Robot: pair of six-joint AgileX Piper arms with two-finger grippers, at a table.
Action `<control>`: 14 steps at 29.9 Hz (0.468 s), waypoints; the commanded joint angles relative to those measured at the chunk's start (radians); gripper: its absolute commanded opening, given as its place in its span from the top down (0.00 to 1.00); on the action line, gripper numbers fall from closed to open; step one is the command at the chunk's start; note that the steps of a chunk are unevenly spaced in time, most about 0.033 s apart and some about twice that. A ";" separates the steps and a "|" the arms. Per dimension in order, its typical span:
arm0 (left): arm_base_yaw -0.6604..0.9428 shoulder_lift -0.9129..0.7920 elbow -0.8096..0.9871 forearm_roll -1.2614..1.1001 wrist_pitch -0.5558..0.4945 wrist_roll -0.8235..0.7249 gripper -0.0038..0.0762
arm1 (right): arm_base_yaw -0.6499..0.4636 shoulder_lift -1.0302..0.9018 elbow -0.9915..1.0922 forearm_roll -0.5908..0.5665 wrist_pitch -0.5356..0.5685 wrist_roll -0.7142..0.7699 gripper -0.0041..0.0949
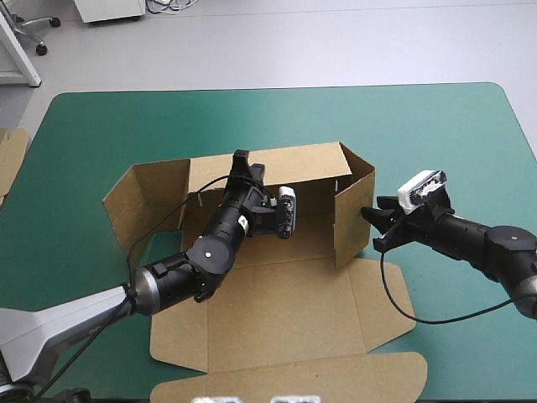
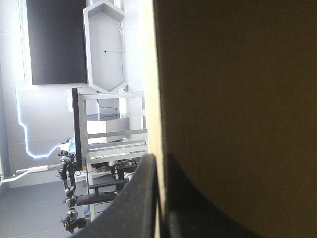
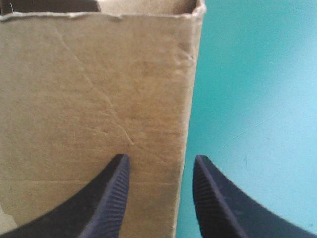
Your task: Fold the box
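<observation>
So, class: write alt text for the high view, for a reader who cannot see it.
A brown box stands half folded on a teal-green table, walls raised, lid flat. The left gripper pinches its far wall's top edge; the right gripper is open at its right wall.

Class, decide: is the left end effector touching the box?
Touching. In the left wrist view, the left end effector is shut on the box, its brown board pinched between the black fingers.
</observation>
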 commanded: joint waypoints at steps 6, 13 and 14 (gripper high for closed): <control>-0.006 -0.026 -0.023 0.038 -0.010 -0.015 0.97 | -0.005 -0.026 -0.024 0.058 0.020 -0.051 0.36; -0.006 -0.026 -0.023 0.038 0.010 -0.015 0.97 | 0.010 -0.026 -0.024 0.056 0.002 -0.010 0.36; -0.006 -0.026 -0.023 0.038 0.012 -0.015 0.97 | 0.024 -0.026 -0.024 0.051 0.002 -0.002 0.36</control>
